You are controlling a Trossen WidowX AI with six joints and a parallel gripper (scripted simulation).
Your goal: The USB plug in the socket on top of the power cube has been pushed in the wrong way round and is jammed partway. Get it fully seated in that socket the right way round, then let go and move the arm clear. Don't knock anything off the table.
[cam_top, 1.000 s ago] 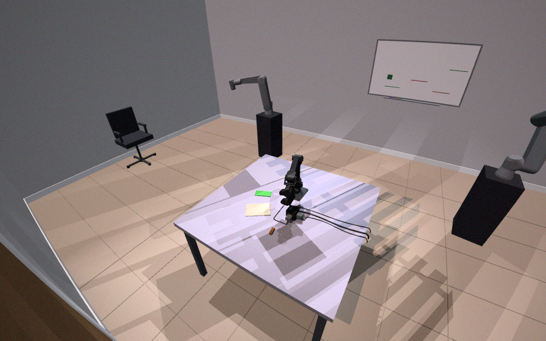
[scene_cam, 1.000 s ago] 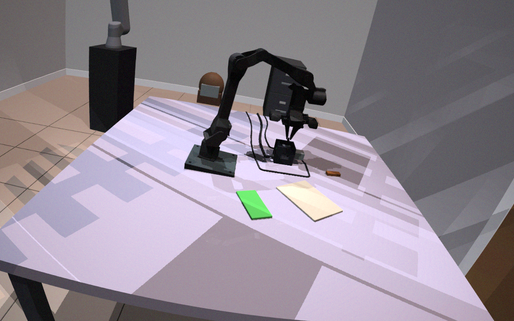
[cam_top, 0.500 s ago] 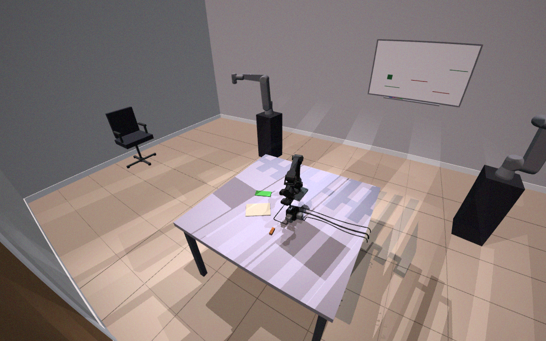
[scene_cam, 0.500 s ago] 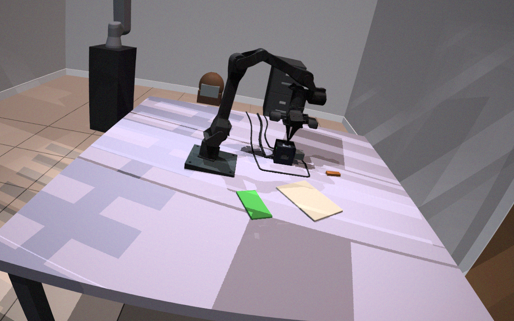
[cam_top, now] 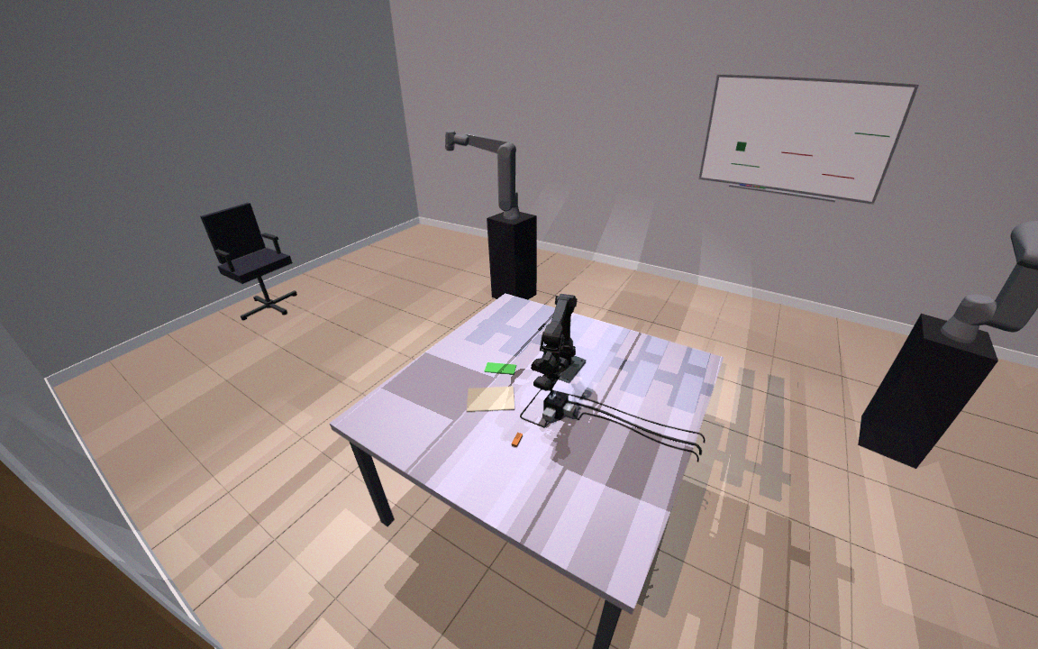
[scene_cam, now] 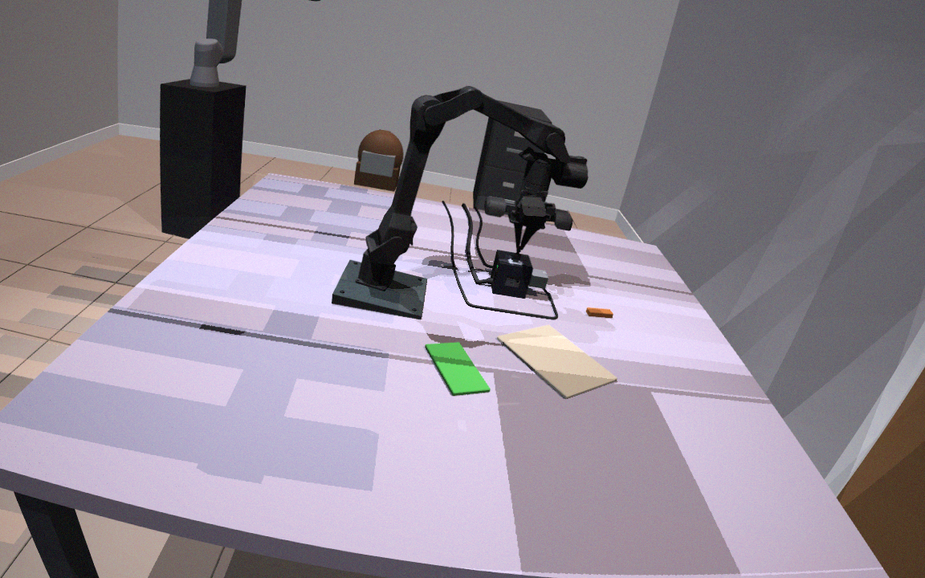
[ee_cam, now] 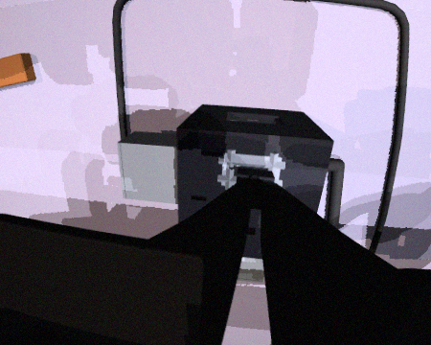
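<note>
The black power cube (ee_cam: 254,134) (scene_cam: 510,278) (cam_top: 553,407) stands on the table in front of the arm's base. The USB plug (ee_cam: 249,171) sits in the silver-rimmed socket on the cube's top; only a little of its dark body shows above the fingertips. My gripper (ee_cam: 257,192) (scene_cam: 520,247) (cam_top: 549,388) points straight down onto the cube's top and is shut on the plug. A black cable (scene_cam: 516,310) loops over the table around the cube. I cannot tell how deep the plug sits.
A small orange block (ee_cam: 11,71) (scene_cam: 599,311) (cam_top: 517,439) lies near the cube. A green card (scene_cam: 457,368) (cam_top: 500,368) and a beige card (scene_cam: 557,359) (cam_top: 490,398) lie flat nearby. A grey part (ee_cam: 146,169) sticks out of the cube's side. Two more cables (cam_top: 643,424) run to the table edge.
</note>
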